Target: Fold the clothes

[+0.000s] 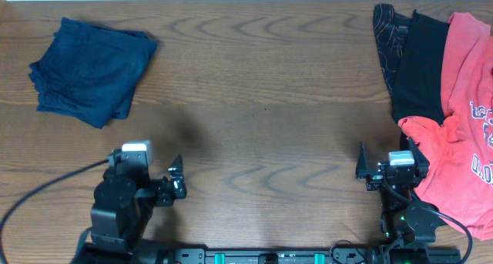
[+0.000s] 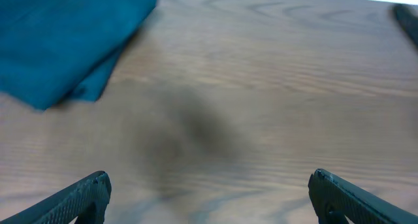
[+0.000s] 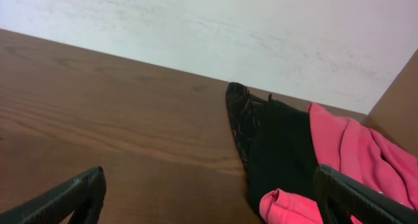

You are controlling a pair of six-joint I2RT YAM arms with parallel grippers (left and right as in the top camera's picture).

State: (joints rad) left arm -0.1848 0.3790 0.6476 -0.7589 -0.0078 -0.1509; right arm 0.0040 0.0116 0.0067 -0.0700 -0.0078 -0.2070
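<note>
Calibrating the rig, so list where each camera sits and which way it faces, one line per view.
Overhead: fixed above the table, looking straight down; left end effector and right end effector show.
Left wrist: on the left arm, facing the folded blue garment; own fingertips at bottom corners.
Right wrist: on the right arm, facing the wall and red shirt; own fingertips at bottom corners.
Shared: overhead and left wrist both show the blue garment.

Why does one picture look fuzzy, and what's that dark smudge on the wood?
Left wrist view: soft throughout, the blue cloth and the grain of the table smeared; the dark smudge looks like a shadow. Overhead view: sharper, evenly lit, with the same faint shadow. Right wrist view: fairly crisp, the red garment clear, no glare.
</note>
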